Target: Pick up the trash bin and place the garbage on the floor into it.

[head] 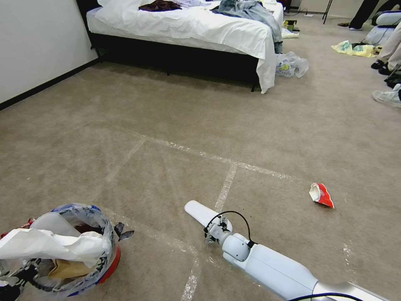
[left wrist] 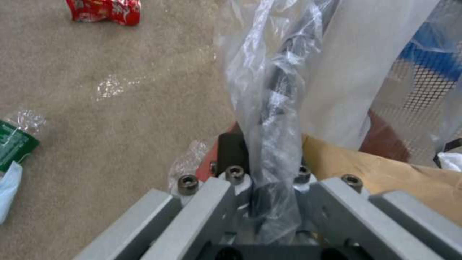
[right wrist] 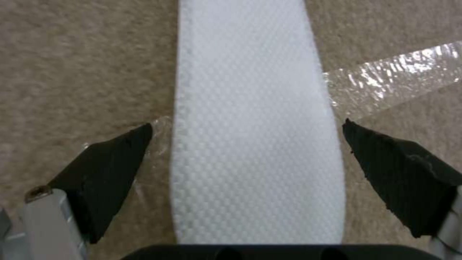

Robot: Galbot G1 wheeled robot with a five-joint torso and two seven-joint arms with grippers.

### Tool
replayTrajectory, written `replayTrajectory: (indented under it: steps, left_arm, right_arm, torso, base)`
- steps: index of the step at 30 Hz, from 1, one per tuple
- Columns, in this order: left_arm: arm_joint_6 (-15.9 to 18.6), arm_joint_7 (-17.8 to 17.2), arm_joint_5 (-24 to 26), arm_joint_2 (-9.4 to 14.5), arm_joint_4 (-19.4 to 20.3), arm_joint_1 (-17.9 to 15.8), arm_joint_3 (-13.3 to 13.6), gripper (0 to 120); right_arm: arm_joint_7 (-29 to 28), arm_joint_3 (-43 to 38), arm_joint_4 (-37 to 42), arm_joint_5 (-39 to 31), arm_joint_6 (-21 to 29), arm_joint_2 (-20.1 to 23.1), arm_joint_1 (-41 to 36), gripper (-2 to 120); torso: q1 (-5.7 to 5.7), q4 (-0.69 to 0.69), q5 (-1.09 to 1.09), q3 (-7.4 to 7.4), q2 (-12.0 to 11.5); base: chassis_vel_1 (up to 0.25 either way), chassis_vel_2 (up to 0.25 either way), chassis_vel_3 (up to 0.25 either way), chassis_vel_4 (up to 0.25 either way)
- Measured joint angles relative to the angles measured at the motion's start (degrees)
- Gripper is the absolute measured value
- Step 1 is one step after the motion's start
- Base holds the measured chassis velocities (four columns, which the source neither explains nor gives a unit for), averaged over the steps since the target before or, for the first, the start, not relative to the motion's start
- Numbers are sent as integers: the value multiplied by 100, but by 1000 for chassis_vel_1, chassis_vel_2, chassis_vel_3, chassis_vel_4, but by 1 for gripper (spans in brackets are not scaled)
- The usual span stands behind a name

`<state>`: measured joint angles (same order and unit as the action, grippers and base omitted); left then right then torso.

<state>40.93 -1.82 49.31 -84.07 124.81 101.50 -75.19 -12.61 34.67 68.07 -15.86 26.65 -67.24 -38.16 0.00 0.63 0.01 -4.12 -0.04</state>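
We see a beige-grey carpet (head: 175, 113) crossed by whitish tape lines (head: 226, 187). The slipper (right wrist: 255, 126) is plain white with a fine dotted weave. The trash bin (head: 113, 261) shows a red wall under a clear bag (head: 90, 217) printed blue at the rim, with white plastic and brown paper inside. A crushed wrapper (head: 321, 195) is red and white. The right gripper (right wrist: 248, 135) has black fingertips (right wrist: 113, 159).
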Motion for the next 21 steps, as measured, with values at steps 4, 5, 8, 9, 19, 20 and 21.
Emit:
replayTrajectory:
  steps: [4, 5, 8, 9, 19, 20, 21]
  left_arm:
    - [-1, 1, -23, -8, -27, -55, 39, 1]
    - [-1, 1, -30, -8, -39, -67, 42, 1]
    - [-1, 0, -38, 2, -68, -78, 44, 1]
    - [-1, 0, -39, 9, -80, -85, 44, 1]
    - [-1, -1, -60, 14, -123, -136, 71, 1]
    - [-1, -2, -60, 22, -130, -142, 72, 1]
    - [-1, -2, -60, 22, -130, -142, 72, 1]
  right_arm:
    - [10, -11, -119, 82, -116, -21, 24, 100]
    - [11, -19, -152, 104, -142, -31, 24, 100]
    - [13, -43, -222, 140, -193, -48, 24, 100]
    - [13, -52, -249, 151, -218, -51, 25, 100]
    - [-9, -97, -346, 182, -267, -77, 52, 89]
    - [-15, -97, -346, 182, -277, -76, 52, 85]
    - [-15, -97, -346, 182, -277, -76, 52, 85]
  torso:
    - [0, 3, -1, 0, 0]
    - [0, 3, -1, 1, 0]
    - [0, 2, 0, 0, 0]
    - [0, 3, -1, 1, 0]
    - [0, 2, 0, 1, 0]
    - [0, 3, -1, 0, 0]
    - [0, 3, -1, 0, 0]
  base:
    - [0, 0, 0, 0]
    - [0, 0, 0, 0]
    - [0, 0, 0, 0]
    - [0, 0, 0, 0]
    - [0, 0, 0, 0]
    - [0, 0, 0, 0]
    - [0, 0, 0, 0]
